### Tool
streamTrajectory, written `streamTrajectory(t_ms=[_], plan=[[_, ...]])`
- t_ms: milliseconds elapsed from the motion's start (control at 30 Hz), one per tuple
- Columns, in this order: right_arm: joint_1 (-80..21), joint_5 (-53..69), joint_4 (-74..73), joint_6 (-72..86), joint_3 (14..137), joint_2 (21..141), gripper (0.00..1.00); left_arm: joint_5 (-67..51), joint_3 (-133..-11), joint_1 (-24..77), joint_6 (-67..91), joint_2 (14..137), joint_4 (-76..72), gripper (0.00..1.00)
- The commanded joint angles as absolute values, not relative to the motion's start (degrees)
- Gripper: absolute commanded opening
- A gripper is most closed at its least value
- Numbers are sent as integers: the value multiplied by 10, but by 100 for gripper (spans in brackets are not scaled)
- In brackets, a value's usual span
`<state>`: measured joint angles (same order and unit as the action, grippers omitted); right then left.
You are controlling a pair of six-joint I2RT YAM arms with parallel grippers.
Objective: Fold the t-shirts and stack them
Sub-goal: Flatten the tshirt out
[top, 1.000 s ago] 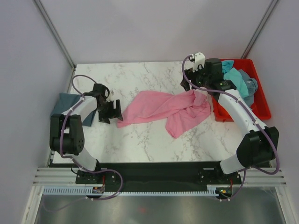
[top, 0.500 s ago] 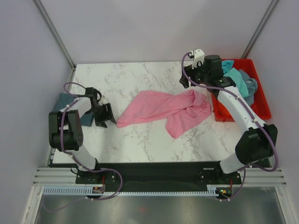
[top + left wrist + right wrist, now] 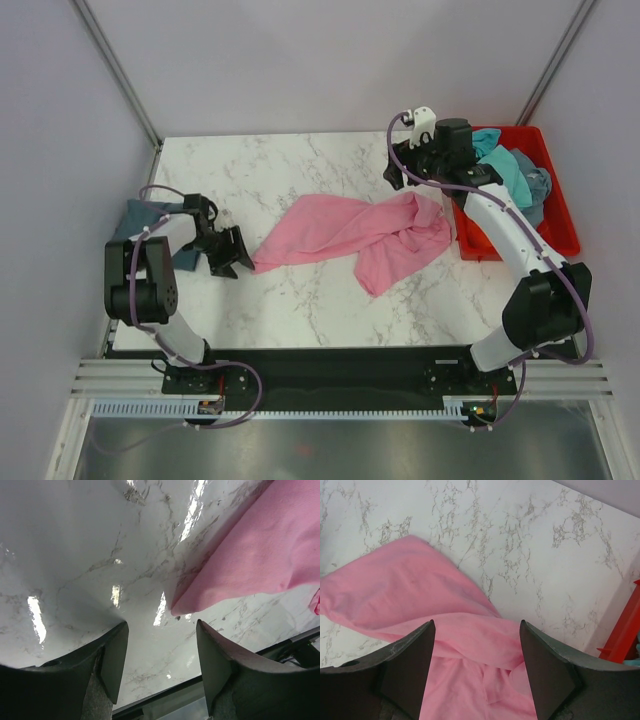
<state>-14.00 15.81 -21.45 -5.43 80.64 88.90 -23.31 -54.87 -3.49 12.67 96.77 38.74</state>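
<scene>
A pink t-shirt (image 3: 350,235) lies crumpled in a long band across the middle of the marble table (image 3: 300,160). My left gripper (image 3: 232,254) is low beside its left tip. In the left wrist view that gripper (image 3: 160,650) is open over bare marble, with the pink t-shirt's corner (image 3: 240,560) just ahead of the fingers. My right gripper (image 3: 404,178) hovers over the shirt's right end. It (image 3: 476,650) is open wide, with folds of the pink t-shirt (image 3: 470,645) below and nothing held. A folded slate-blue t-shirt (image 3: 140,218) rests at the table's left edge.
A red crate (image 3: 558,220) stands at the right edge, holding a turquoise t-shirt (image 3: 505,168) and a grey-blue one (image 3: 537,185). Its corner (image 3: 626,635) shows in the right wrist view. Grey walls close in the back and sides.
My left gripper has narrowed its jaws and dropped slightly toward the near edge, staying by the shirt's left tip. The right gripper has barely moved. The pink shirt has hardly moved.
</scene>
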Motion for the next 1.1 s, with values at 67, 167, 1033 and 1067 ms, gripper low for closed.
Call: streamTrajectory(t_ms=[67, 167, 1033, 1067], plan=[[-140, 158, -203, -65, 808, 881, 77, -271, -579, -34, 144, 1009, 361, 63], [-139, 156, -202, -67, 798, 873, 77, -272, -582, -33, 144, 1018, 356, 60], [-139, 138, -187, -74, 766, 855, 78, -273, -584, -6, 130, 988, 359, 2], [-140, 144, -188, -76, 757, 856, 79, -271, -585, -7, 130, 977, 359, 2]])
